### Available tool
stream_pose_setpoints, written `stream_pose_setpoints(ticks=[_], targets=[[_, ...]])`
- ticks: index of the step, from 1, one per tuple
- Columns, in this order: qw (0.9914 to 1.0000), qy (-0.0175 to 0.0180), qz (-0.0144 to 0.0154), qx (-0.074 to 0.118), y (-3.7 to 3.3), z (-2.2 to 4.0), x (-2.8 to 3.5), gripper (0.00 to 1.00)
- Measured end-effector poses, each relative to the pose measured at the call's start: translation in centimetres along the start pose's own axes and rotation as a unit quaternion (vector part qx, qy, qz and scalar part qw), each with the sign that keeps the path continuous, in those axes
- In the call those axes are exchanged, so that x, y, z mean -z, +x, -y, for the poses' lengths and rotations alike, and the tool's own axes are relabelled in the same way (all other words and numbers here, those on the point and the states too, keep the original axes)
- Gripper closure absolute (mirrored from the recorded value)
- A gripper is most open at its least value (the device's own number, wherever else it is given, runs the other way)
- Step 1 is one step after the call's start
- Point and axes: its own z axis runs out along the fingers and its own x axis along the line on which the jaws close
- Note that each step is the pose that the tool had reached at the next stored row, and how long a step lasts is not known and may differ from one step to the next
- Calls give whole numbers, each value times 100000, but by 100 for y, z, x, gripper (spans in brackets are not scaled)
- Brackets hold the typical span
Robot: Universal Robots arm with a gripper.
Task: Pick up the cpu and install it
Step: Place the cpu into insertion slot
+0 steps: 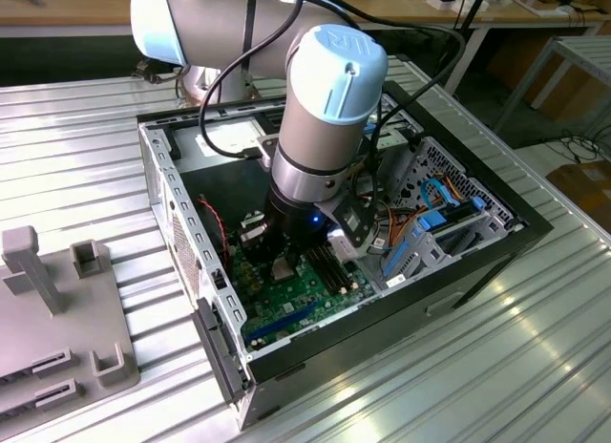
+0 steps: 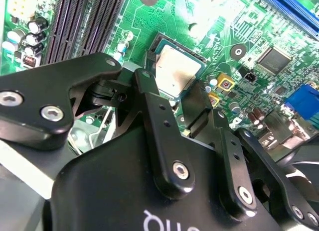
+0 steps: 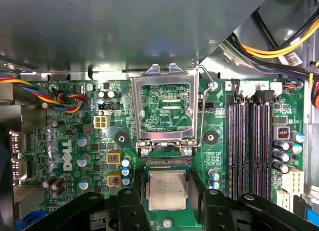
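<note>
The cpu (image 3: 168,190) is a flat silver-grey square with a green rim, held between my gripper's (image 3: 168,203) two black fingers (image 3: 133,206). In the second wrist view the cpu (image 2: 175,70) lies level, with a finger (image 2: 145,86) against each of two opposite sides. It hovers just over the black-framed socket (image 3: 167,163), where a strip of contacts still shows past one cpu edge. The socket's metal load plate (image 3: 163,76) stands swung open beyond it. In the exterior view my gripper (image 1: 284,259) reaches down into the open computer case (image 1: 162,176) onto the green motherboard (image 1: 286,305).
Black memory slots (image 3: 251,141) run alongside the socket, and capacitors (image 3: 125,171) stand close on its other side. Coloured cable bundles (image 3: 279,47) hang near the case wall. A grey fixture (image 1: 57,319) sits on the ribbed metal table at the exterior view's left.
</note>
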Motion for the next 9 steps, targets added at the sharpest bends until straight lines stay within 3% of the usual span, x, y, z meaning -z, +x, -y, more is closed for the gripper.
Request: stream_pose_setpoints(ticks=[9], targets=[[100000, 6, 0, 211, -2, -14, -11, 54]])
